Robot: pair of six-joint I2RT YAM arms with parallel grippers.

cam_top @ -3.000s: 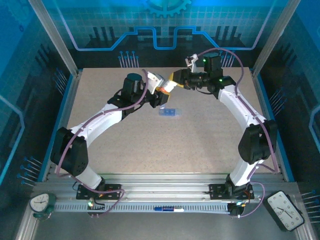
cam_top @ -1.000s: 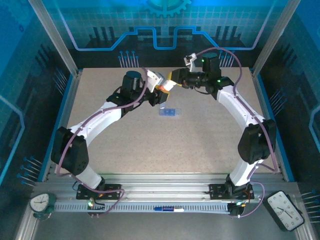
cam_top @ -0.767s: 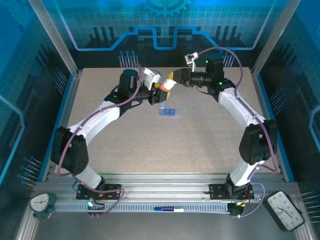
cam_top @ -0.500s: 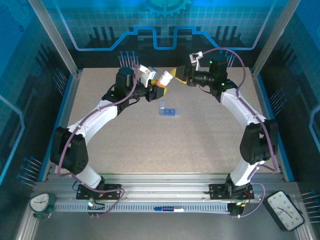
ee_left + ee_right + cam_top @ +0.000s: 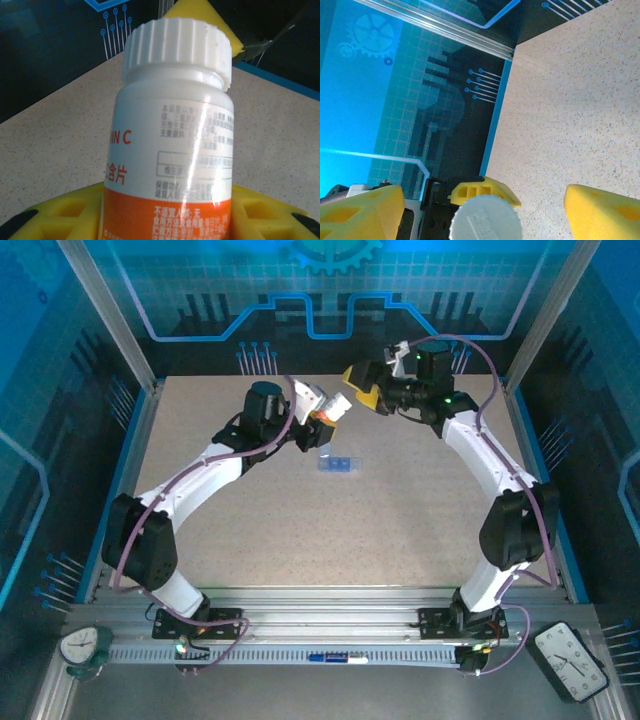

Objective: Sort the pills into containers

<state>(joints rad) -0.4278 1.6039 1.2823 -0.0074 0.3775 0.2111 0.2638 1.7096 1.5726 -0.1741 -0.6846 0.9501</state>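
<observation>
My left gripper (image 5: pixel 322 420) is shut on an orange-and-white pill bottle (image 5: pixel 328 413), held above the table with its white cap (image 5: pixel 339 405) pointing right. In the left wrist view the bottle (image 5: pixel 170 150) stands between my yellow fingers (image 5: pixel 55 215), its cap (image 5: pixel 177 50) screwed on. My right gripper (image 5: pixel 360 386) hangs open just right of the cap and clear of it. In the right wrist view the cap (image 5: pixel 486 222) sits between the spread fingers (image 5: pixel 360 210). The containers, a small blue pill box (image 5: pixel 337 464), lie on the table below. The pills are hidden.
The speckled tabletop (image 5: pixel 400 510) is ringed by a blue-edged metal frame (image 5: pixel 135 430). The back wall (image 5: pixel 320 300) stands close behind both grippers. Both arm bases are bolted to the rail (image 5: pixel 320 625) at the near edge.
My right gripper has opened, let go of the cap and drawn back to the right. My left arm swung the bottle left and brought it back over the pill box.
</observation>
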